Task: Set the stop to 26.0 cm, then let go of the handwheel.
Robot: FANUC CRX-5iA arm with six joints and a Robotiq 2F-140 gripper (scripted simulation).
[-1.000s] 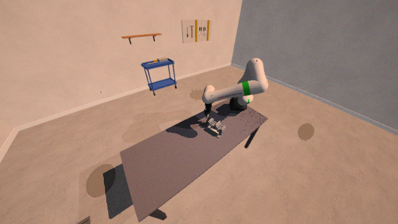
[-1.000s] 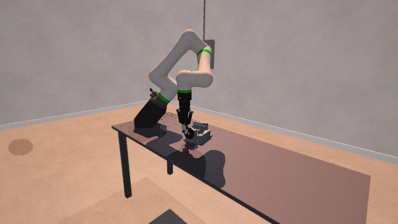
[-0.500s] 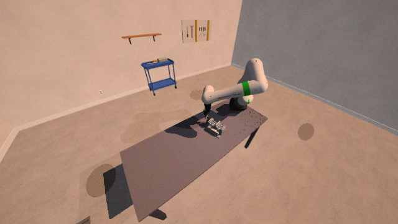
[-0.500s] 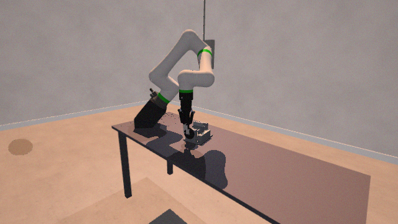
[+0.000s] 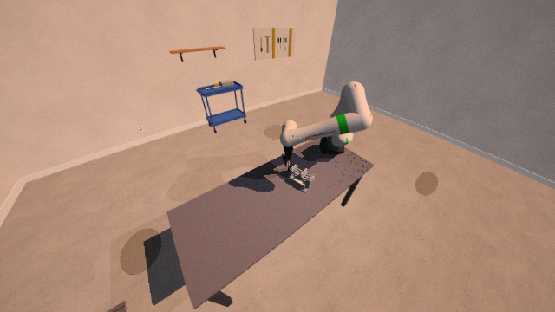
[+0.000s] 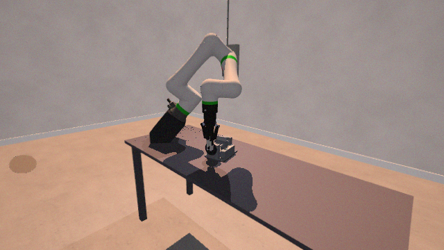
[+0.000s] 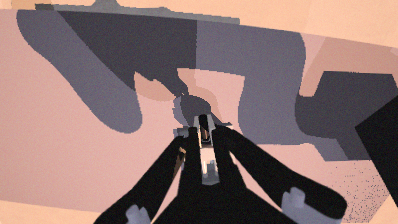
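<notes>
A small grey stop fixture point(image 5: 297, 173) stands on the table near the arm's base; it also shows in the exterior view point(image 6: 223, 149). Its dark round handwheel point(image 6: 210, 151) is at the end that faces the table's near edge. My gripper point(image 6: 209, 145) points straight down over that end and is shut on the handwheel. In the wrist view the black fingers close on a thin pale and dark part of the handwheel point(image 7: 203, 125), seen edge on. The scale on the fixture is too small to read.
The long brown table point(image 5: 260, 208) stretches away from the fixture. The arm's dark base point(image 6: 166, 129) stands at the table's corner, close behind the fixture. A blue cart point(image 5: 222, 105) stands by the far wall.
</notes>
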